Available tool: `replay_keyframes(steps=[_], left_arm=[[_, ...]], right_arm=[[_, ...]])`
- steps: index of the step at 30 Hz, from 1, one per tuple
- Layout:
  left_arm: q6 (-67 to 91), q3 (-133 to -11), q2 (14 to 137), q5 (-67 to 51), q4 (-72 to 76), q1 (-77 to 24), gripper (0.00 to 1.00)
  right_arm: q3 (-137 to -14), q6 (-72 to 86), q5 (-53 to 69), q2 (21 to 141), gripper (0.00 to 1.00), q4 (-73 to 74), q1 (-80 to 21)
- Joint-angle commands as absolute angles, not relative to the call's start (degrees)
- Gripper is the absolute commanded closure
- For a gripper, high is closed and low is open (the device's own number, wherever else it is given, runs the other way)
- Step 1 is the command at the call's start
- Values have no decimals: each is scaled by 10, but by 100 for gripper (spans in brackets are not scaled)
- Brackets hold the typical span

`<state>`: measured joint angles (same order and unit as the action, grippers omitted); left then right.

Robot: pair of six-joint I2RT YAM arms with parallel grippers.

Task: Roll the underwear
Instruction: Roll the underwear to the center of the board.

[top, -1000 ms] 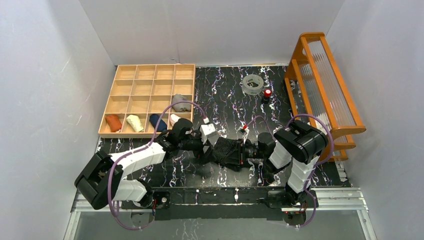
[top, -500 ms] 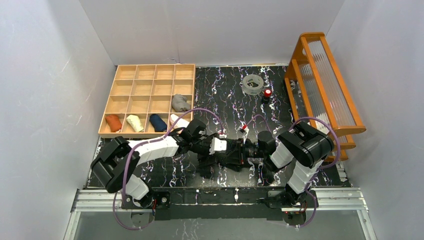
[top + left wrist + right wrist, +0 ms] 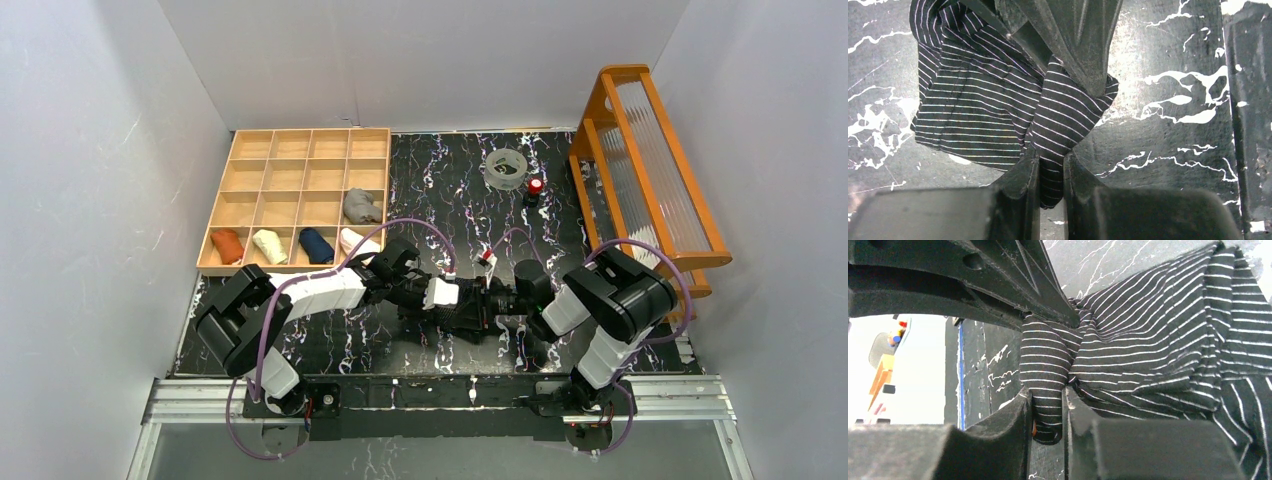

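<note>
The black underwear with thin pale stripes lies crumpled on the dark marbled table between my two arms. My left gripper reaches in from the left, and in the left wrist view it is shut on a narrow fold of the striped cloth. From the right, my right gripper meets it; in the right wrist view it pinches another fold of the underwear. The two grippers face each other almost tip to tip. A beige-grey underwear sits in a tray compartment.
A wooden compartment tray at the back left holds several rolled garments in its front rows. A clear tape ring and a small red-topped object stand at the back. An orange rack lines the right side.
My left gripper has turned at the striped underwear and shut on a fold of it. The cloth has bunched up tighter between the two grippers. The right gripper stayed where it was.
</note>
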<state>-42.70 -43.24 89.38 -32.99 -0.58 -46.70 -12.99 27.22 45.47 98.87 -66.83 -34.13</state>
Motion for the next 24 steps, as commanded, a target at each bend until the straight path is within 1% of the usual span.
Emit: replay_keyframes(steps=[1,2,5,6,7,8,9,10,12,17,21,24], left_arm=[[-439,-442,896,-349,-35,-473,100],[-433,-441,894,-351,-38,-474,100],[-406,-442,886,-366,-52,-473,100],[-392,-444,884,-372,-56,-474,100],[-368,-448,885,-377,-62,-474,100],[-357,-452,886,-381,-70,-474,100],[-347,-453,885,-387,-74,-474,100],[-335,-453,883,-387,-75,-474,100],[-312,-451,878,-382,-75,-474,100],[-244,-445,856,-337,-76,-474,100],[-194,-445,858,-334,-77,-474,100],[-169,-450,868,-338,-76,-474,100]], right_arm=[[-148,198,444,970,69,-539,-338],[-155,183,447,960,66,-519,-338],[-177,124,466,929,65,-451,-338],[-182,112,470,920,62,-441,-338],[-183,104,474,909,53,-438,-338],[-182,98,476,898,40,-438,-338],[-179,92,474,887,31,-437,-338],[-179,83,476,876,29,-432,-338],[-182,61,476,858,29,-403,-338],[-175,51,408,779,29,-350,-338],[-133,11,397,669,29,-370,-339],[-113,-36,386,621,29,-384,-348]])
